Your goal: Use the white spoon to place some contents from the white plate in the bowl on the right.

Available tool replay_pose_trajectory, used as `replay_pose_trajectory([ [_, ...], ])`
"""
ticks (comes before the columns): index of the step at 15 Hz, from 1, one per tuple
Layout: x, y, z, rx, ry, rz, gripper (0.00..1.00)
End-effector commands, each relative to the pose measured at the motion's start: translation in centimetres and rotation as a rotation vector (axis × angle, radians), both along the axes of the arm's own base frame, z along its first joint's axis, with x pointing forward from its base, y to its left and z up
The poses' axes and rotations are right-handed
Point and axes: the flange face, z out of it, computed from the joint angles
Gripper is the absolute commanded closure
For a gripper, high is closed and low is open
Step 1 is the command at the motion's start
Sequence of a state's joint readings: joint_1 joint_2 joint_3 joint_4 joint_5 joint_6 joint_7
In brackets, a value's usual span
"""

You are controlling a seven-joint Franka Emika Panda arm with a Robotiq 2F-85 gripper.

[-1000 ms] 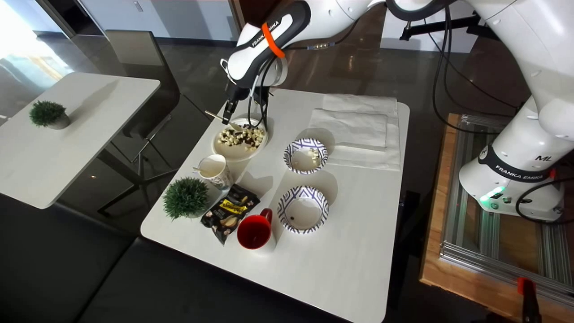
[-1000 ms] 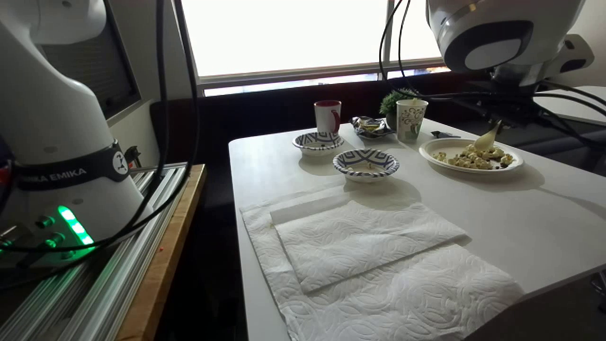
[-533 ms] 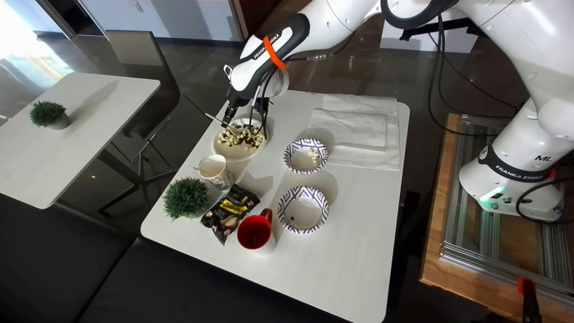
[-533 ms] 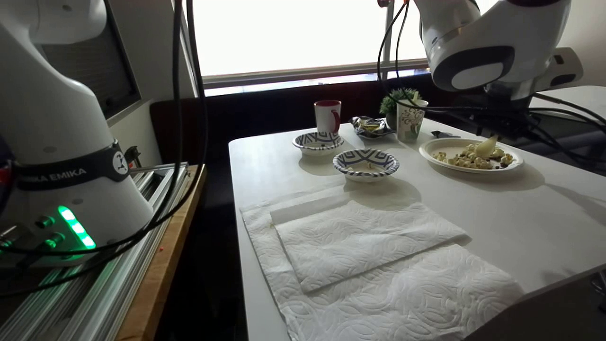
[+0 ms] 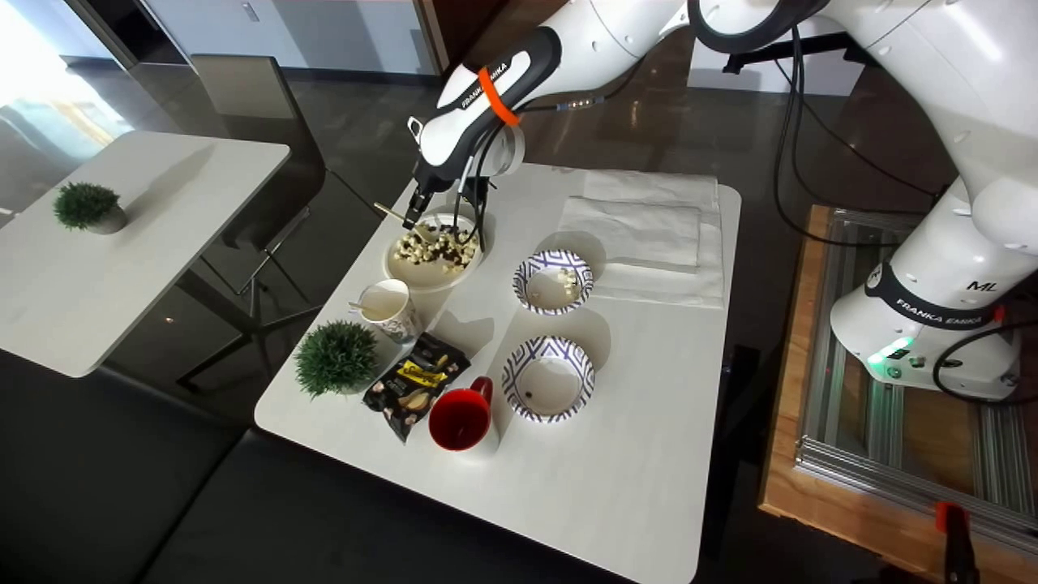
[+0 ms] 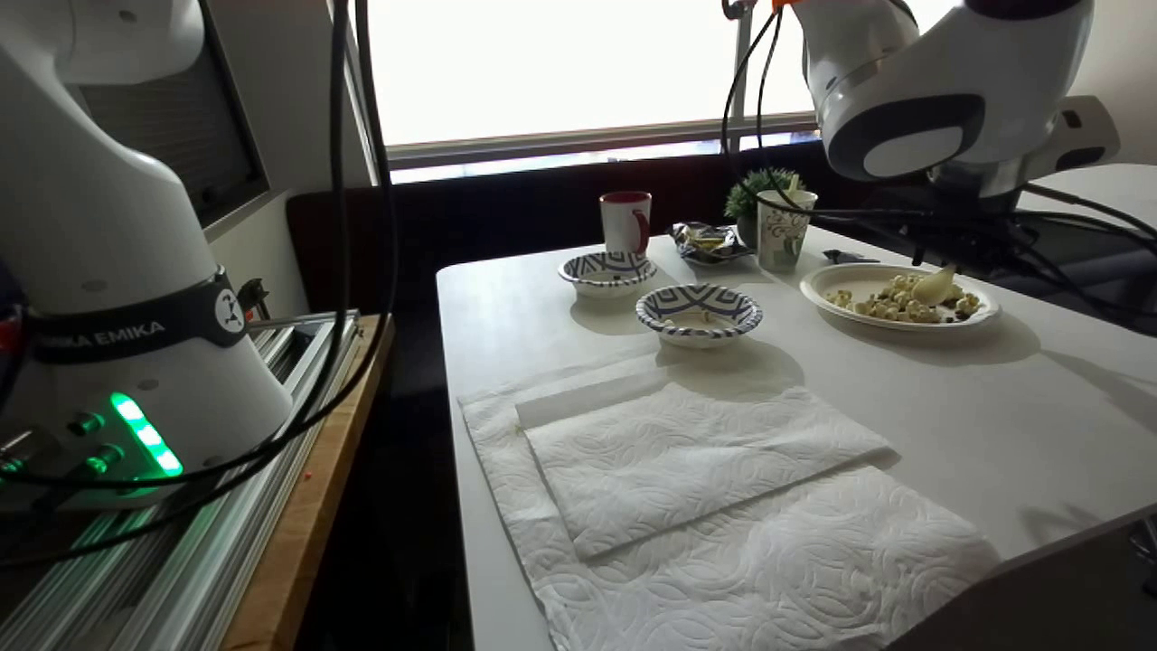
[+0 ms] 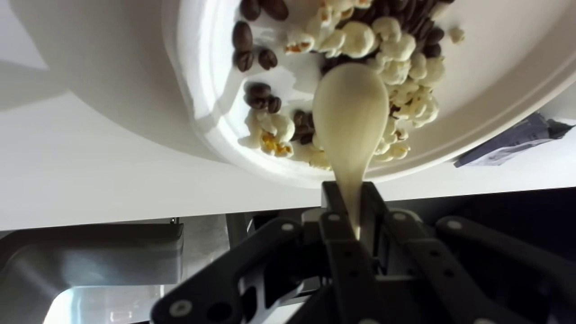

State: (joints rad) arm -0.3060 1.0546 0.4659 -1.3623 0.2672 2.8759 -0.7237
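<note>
My gripper [image 7: 351,193] is shut on the white spoon [image 7: 351,108], whose handle runs back between the black fingers [image 7: 333,200]. The spoon's head points out over the white plate [image 7: 193,103] and lies at the contents [image 7: 398,49], dark brown beans and pale popcorn. In an exterior view the spoon head [image 6: 934,287] sits low against the heap; how deep it reaches cannot be made out. From above, the gripper [image 5: 409,223] is at the plate's far edge, with the spoon handle [image 5: 389,212] sticking out behind. The bowl [image 5: 535,289], striped, stands apart from the plate and holds a few popcorn pieces.
A larger striped bowl [image 5: 551,389] with one dark bit stands beside the red mug [image 5: 461,422]. A paper cup [image 5: 389,304], a potted plant [image 5: 336,357] and a black snack bag [image 5: 418,381] lie near the plate. Paper towels [image 5: 641,231] cover one table corner.
The arm has come down a little, and the spoon head has sunk from above the heap to lie against it, less upright. The grip on the spoon is the same.
</note>
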Motion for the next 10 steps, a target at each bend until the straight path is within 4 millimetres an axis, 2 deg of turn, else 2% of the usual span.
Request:
replay_pose_trajectory([
  [1, -0.65, -0.32, -0.14, -0.021, 0.028, -0.001, 0.96],
  [5, -1.06, -0.51, -0.72, -0.020, 0.059, -0.007, 0.96],
  [10, -1.48, -0.56, -0.43, -0.023, 0.107, -0.031, 0.96],
])
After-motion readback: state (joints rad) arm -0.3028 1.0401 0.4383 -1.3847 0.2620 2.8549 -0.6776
